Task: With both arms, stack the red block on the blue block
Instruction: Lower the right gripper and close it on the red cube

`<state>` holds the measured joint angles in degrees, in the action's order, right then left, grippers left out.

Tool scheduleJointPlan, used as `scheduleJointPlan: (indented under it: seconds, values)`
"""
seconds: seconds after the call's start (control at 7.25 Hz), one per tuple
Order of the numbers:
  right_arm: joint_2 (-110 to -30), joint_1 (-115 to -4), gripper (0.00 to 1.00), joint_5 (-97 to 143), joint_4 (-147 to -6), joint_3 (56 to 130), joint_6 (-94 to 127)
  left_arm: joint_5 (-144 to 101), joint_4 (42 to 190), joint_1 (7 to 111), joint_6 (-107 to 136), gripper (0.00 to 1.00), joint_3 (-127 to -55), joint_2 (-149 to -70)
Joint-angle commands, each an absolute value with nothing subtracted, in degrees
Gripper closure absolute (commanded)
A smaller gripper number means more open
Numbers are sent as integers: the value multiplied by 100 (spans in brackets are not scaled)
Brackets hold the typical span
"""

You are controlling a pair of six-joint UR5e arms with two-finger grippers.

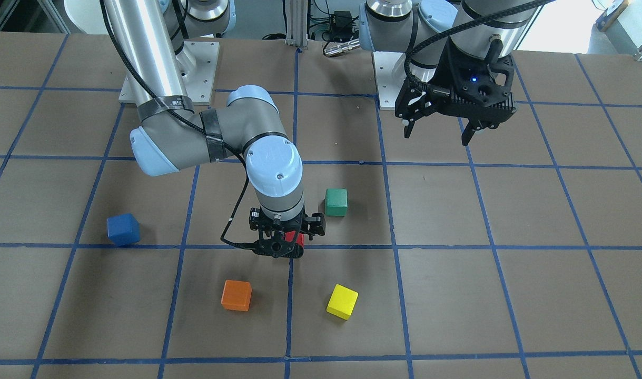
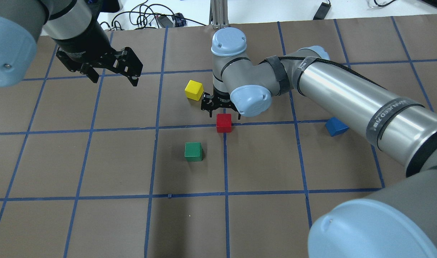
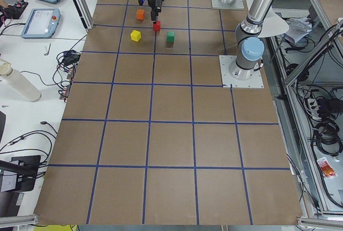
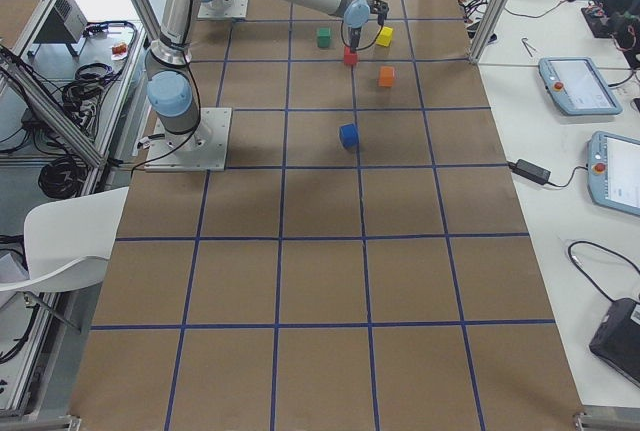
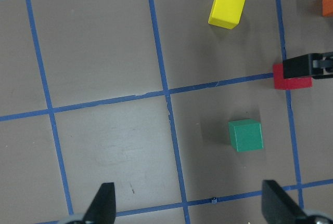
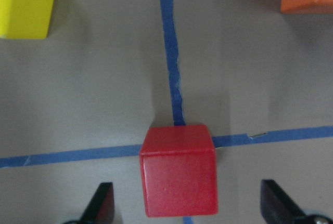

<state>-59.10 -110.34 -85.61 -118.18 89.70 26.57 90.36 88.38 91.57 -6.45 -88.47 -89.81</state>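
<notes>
Both gaping, left end effector (image 1: 436, 138) idle, the right end effector (image 6: 190, 208) needed a square, centred descent around the red block (image 6: 179, 169), nine o'clock of the blue block (image 2: 335, 127) seen overhead.

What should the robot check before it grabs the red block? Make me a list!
1. Right gripper open: ok. Its two fingers are wide apart in the right wrist view.
2. Red block between those fingers: ok, with a gap on each side.
3. Right gripper low enough to pinch the red block: not yet.
4. Nothing touching the red block: ok. The green block, yellow block and orange block sit apart from it.
5. Top of the blue block free: ok. Nothing lies on it.
6. Left gripper out of the way: ok. It hangs open, off to the side of all the blocks.
</notes>
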Motion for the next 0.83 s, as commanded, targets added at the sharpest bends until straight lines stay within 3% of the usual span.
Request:
scheduleJointPlan:
  seconds: [0.0,0.14,0.28,0.41,0.55,0.69]
  values:
    - [-5731,-11039,0,-8508,-11830,8974,2663,9018,8886,9097,-633,0,-8842,-8974]
    - [-5696,-11039,0,-8508,-11821,8982,2663,9044,8894,9079,-598,0,-8842,-8965]
    - [-5669,-11039,20,-8569,-11821,8991,2654,9087,9034,9070,-432,0,-8790,-8974]
    - [-5669,-11039,81,-8561,-11821,8991,2680,9097,9070,9079,-396,0,-8798,-8974]
    - [-5678,-11039,100,-8561,-11804,8983,2689,9105,9070,9079,-404,0,-8780,-8974]
    - [-5686,-11039,100,-8569,-11804,8974,2750,9105,9070,9079,-396,0,-8780,-8974]
